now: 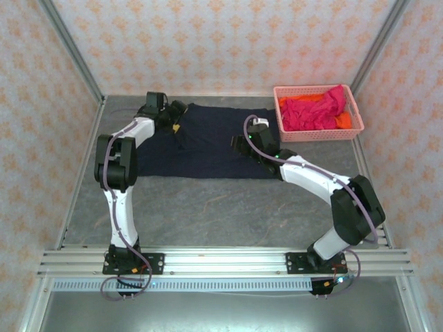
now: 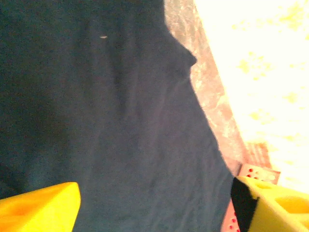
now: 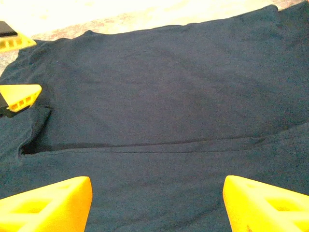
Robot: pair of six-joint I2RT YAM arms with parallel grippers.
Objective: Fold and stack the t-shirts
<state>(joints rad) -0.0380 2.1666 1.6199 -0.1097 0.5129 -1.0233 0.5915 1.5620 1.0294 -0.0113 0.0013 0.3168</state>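
navy shirt [image 1: 208, 149]: large, spread flat mid-table [image 1: 208, 207], one fold line across, light wrinkles | magenta shirt [image 1: 315, 112]: crumpled in basket [image 1: 318, 136], far right | orange shirt [image 1: 344, 122]: crumpled beneath magenta, edges peeking out

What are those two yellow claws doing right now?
Left gripper: open, holding nothing, over the navy t-shirt.
Right gripper: open, holding nothing, over it too.

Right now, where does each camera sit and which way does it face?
Top external: above and behind, looking down at the table; left arm, right arm, navy shirt, basket.
Left wrist: on the left arm, low over the navy shirt's edge; left claw open.
Right wrist: low over the navy shirt, facing the left claw; right claw open.
Shared: all see the navy shirt.
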